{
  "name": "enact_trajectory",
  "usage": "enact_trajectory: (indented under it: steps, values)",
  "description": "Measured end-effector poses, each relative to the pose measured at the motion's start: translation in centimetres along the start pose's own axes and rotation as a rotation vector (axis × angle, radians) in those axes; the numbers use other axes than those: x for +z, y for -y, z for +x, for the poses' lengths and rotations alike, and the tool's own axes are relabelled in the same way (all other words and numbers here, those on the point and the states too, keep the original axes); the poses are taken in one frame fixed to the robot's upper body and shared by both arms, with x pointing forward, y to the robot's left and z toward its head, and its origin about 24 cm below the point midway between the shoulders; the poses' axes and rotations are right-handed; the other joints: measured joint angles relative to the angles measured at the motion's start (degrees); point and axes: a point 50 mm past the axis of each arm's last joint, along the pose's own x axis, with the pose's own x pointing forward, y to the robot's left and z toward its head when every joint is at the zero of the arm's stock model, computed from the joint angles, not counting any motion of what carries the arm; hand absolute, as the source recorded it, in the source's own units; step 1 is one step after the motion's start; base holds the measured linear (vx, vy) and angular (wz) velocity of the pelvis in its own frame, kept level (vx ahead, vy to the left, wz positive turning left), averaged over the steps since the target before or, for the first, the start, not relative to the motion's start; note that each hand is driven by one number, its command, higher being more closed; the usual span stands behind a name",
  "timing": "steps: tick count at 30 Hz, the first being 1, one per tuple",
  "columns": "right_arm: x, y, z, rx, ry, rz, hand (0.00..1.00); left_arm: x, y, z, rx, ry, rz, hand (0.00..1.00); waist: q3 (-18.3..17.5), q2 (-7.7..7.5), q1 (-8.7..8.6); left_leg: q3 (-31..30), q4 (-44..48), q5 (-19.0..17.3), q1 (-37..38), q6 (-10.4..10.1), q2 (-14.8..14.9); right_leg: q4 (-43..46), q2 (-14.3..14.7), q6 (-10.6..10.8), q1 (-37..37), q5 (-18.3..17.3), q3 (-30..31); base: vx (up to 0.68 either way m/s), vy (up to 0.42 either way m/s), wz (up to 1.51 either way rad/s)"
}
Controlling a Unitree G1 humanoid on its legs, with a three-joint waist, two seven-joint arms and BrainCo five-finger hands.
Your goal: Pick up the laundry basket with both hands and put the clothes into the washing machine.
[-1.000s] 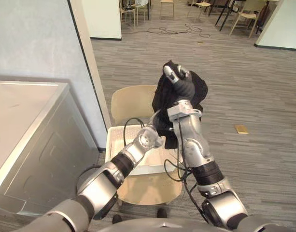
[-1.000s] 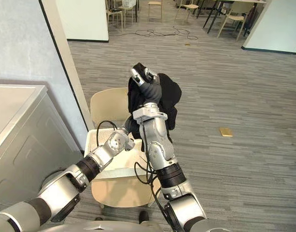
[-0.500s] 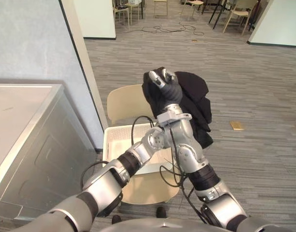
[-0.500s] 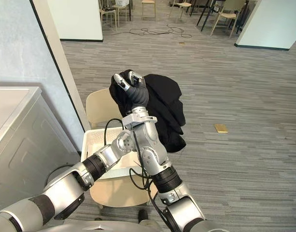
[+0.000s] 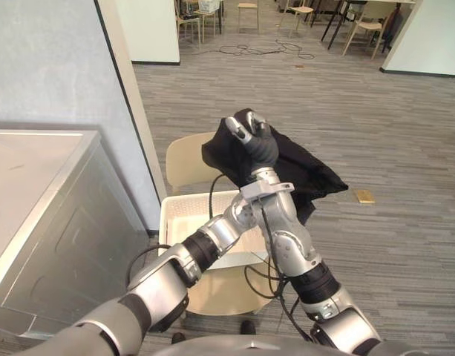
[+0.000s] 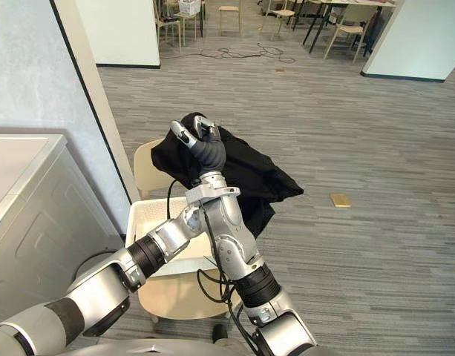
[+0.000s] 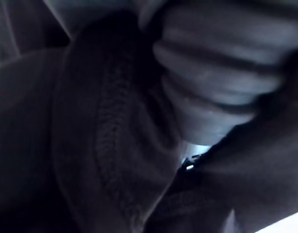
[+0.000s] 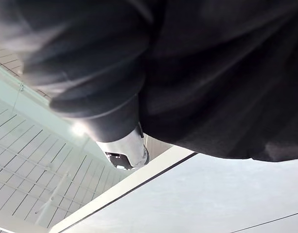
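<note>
My right hand (image 5: 251,138) is raised above the chair, shut on a black garment (image 5: 310,175) that drapes from it and spreads out to the right. From the lower left my left arm reaches up behind the right forearm. My left hand (image 7: 221,73) is curled in the hanging black cloth (image 7: 105,145), which presses close around it. The white laundry basket (image 5: 184,216) sits on a beige chair (image 5: 187,159) below both hands, its visible part bare. The washing machine (image 5: 56,222) stands at the left, seen from above with its grey side wall.
A wall edge (image 5: 127,89) rises just behind the washing machine and chair. Grey carpet floor lies to the right, with a small yellow object (image 5: 365,196) on it. Chairs, tables and loose cables (image 5: 264,49) are far back in the room.
The right hand has swung the garment lower and toward the left, and the cloth now flares out to the right. The left hand has gone from straight fingers to curled in the cloth.
</note>
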Motion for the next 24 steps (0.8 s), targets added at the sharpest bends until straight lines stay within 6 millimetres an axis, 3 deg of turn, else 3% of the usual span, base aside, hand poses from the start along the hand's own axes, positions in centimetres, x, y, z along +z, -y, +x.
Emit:
enact_trajectory:
  steps: [6, 7, 12, 16, 18, 24]
  values:
    - [0.2, 0.5, -2.0, -0.011, 0.001, 0.015, 1.00, 0.6, -0.1, 0.0, 0.008, 0.024, -0.022, 1.00, -0.7, -0.80, 0.10, 0.0, 0.0, 0.0, -0.2, 0.2, 0.0, 0.0, 0.0, 0.3, -0.1, -0.1, -0.3, 0.00, 0.000, 0.00]
    - [0.3, 0.8, -2.5, -0.025, -0.001, 0.010, 0.00, 1.0, -0.5, 0.0, 0.018, 0.039, -0.037, 1.00, -0.9, -0.93, 0.13, 0.0, 0.0, 0.2, -0.2, 0.4, -0.1, 0.0, 0.0, 0.4, -0.1, -0.1, -0.3, 0.00, 0.000, 0.00]
    - [3.2, 2.5, -5.4, -0.097, 0.102, -0.016, 0.00, 2.0, -2.7, -0.7, 0.097, 0.107, -0.131, 1.00, -0.9, -0.86, 0.36, 0.0, 0.0, 0.2, -0.2, 0.5, -0.2, 0.0, 0.0, 0.6, -0.1, -0.2, -0.3, 0.00, 0.000, 0.00]
    - [6.4, 5.5, -9.0, -0.292, 0.198, -0.126, 0.00, 1.5, -5.1, -2.3, 0.196, 0.135, -0.203, 1.00, -1.1, -0.62, 0.36, -0.1, 0.0, 0.1, -0.2, 0.6, -0.2, 0.1, 0.0, 0.6, -0.1, -0.3, -0.4, 0.00, 0.000, 0.00]
    - [8.0, 7.6, -11.8, -0.437, 0.225, -0.203, 0.00, 1.1, -7.2, -3.6, 0.287, 0.152, -0.253, 1.00, -1.3, -0.26, 0.08, -0.1, 0.0, -0.3, -0.2, 0.2, -0.2, 0.2, 0.0, 0.5, -0.1, -0.6, -0.4, 0.00, 0.000, 0.00]
    - [10.7, 9.3, -15.3, -0.614, 0.291, -0.379, 0.00, -0.2, -10.5, -6.8, 0.471, 0.169, -0.335, 1.00, -2.4, 1.45, -0.40, 0.1, 0.0, -0.5, -0.2, 0.1, -0.2, 0.2, 0.0, 0.3, -0.2, -0.7, -0.2, 0.00, 0.000, -0.01]
